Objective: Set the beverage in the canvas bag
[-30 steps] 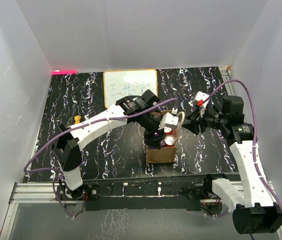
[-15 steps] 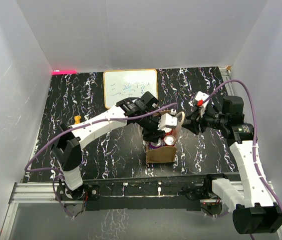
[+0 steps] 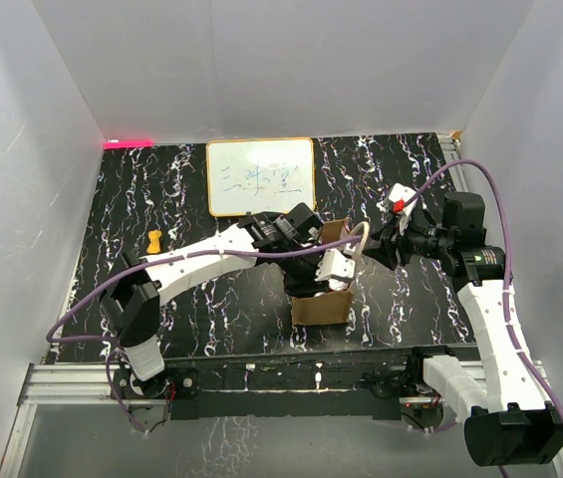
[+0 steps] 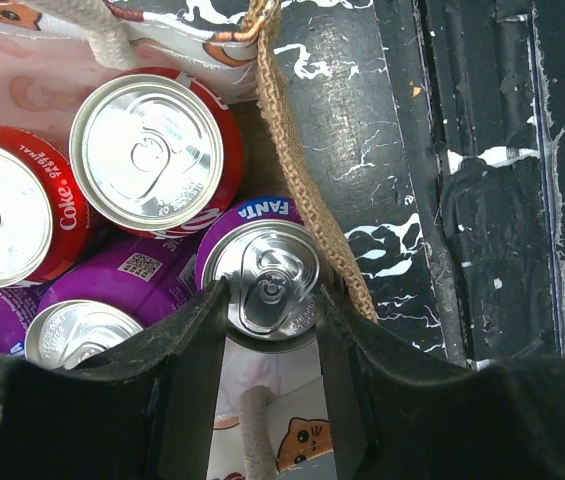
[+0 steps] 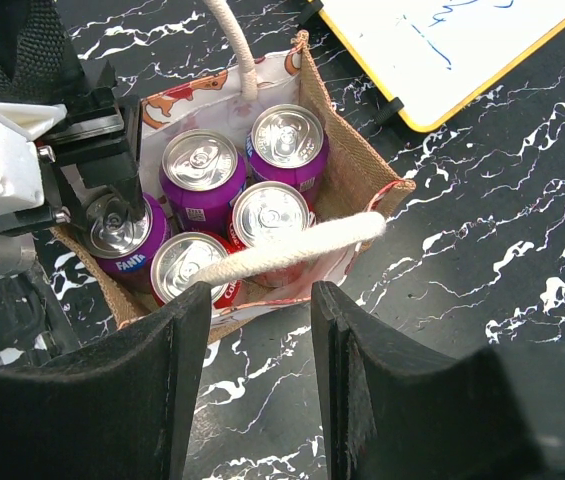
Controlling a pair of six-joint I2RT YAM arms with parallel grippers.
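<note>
The canvas bag (image 3: 321,308) stands open near the front middle of the table. Its tan wall also shows in the left wrist view (image 4: 305,190) and the right wrist view (image 5: 348,165). My left gripper (image 3: 327,270) reaches down into the bag, part open on top of a purple Fanta can (image 4: 267,288), which is low in a corner beside two red Coke cans (image 4: 148,151) and another purple can (image 4: 80,336). My right gripper (image 5: 260,300) is open beside the bag. One cream loop handle (image 5: 292,246) lies across the gap just beyond its fingertips.
A yellow framed whiteboard (image 3: 261,176) lies at the back middle. A small orange object (image 3: 154,239) sits at the left. White walls enclose the table on three sides. The bag holds several cans (image 5: 202,165).
My left gripper has moved down and partly closed on top of the Fanta can in the bag among the other cans. The right arm has barely moved.
</note>
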